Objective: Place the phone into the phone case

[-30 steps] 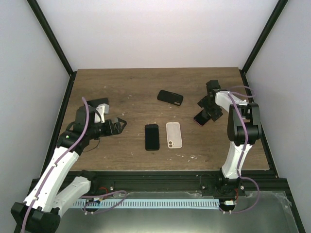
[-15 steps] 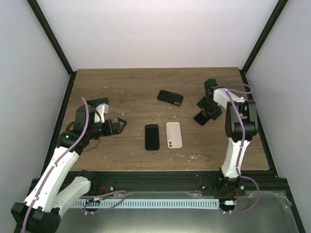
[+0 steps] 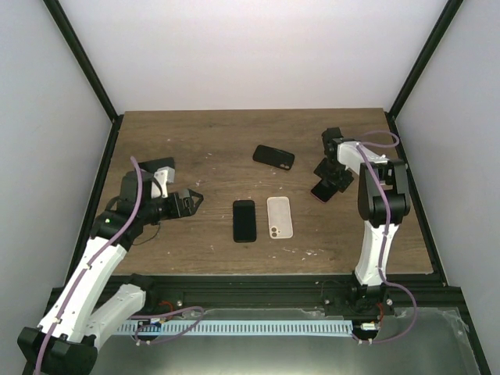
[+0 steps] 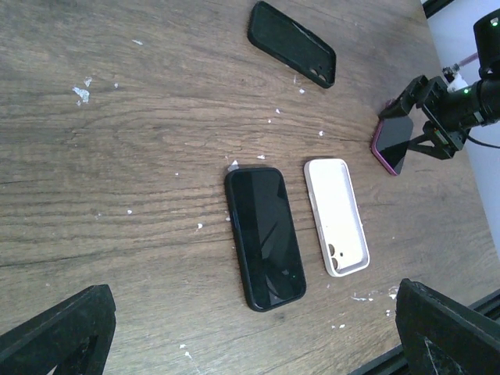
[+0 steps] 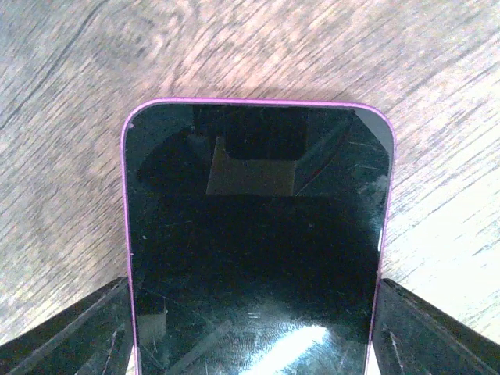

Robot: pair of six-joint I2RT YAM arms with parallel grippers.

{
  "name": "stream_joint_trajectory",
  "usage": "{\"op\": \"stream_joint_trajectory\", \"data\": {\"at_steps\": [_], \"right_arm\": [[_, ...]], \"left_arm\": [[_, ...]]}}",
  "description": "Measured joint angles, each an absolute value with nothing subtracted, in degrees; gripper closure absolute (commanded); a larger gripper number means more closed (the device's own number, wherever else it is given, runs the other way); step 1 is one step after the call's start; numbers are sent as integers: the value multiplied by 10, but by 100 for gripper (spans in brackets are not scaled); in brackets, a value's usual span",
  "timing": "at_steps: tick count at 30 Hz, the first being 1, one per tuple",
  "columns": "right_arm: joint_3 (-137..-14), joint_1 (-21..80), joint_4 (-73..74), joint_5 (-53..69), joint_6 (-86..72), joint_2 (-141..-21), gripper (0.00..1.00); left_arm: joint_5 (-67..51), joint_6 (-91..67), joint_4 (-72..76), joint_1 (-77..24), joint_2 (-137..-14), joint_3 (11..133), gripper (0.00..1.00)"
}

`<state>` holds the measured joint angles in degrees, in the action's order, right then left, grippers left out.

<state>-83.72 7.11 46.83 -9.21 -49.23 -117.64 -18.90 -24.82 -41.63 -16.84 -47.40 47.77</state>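
A black phone [image 3: 244, 220] lies flat mid-table, screen up, also in the left wrist view [image 4: 265, 236]. Right beside it lies an empty white phone case [image 3: 280, 216] [image 4: 337, 215]. A second phone with a purple rim [image 3: 322, 191] [image 5: 258, 234] lies at the right. My right gripper [image 3: 328, 181] [image 5: 254, 328] is shut on it, a finger against each long side. My left gripper [image 3: 194, 201] [image 4: 250, 316] hangs wide open over the table's left part, well short of the black phone, with nothing in it.
A black case [image 3: 273, 156] [image 4: 292, 54] lies further back, past the middle. White specks dot the wooden table [image 3: 195, 148]. Black frame posts and white walls close in the table on three sides.
The right gripper's jaws have narrowed onto the purple-rimmed phone, and its wrist has shifted slightly left and back. The left arm and the other items have not moved.
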Motion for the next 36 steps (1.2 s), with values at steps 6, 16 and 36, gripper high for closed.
{"op": "stream_joint_trajectory", "data": {"at_steps": [6, 16, 36], "right_arm": [[-753, 77, 401, -71, -421, -1120, 20], [-625, 121, 342, -19, -301, -1023, 22], [-580, 192, 362, -22, -249, -950, 26]], "left_arm": [[-189, -248, -416, -168, -472, 478, 1], [-189, -248, -416, -168, -467, 478, 0], [-186, -249, -416, -168, -453, 476, 0]]}}
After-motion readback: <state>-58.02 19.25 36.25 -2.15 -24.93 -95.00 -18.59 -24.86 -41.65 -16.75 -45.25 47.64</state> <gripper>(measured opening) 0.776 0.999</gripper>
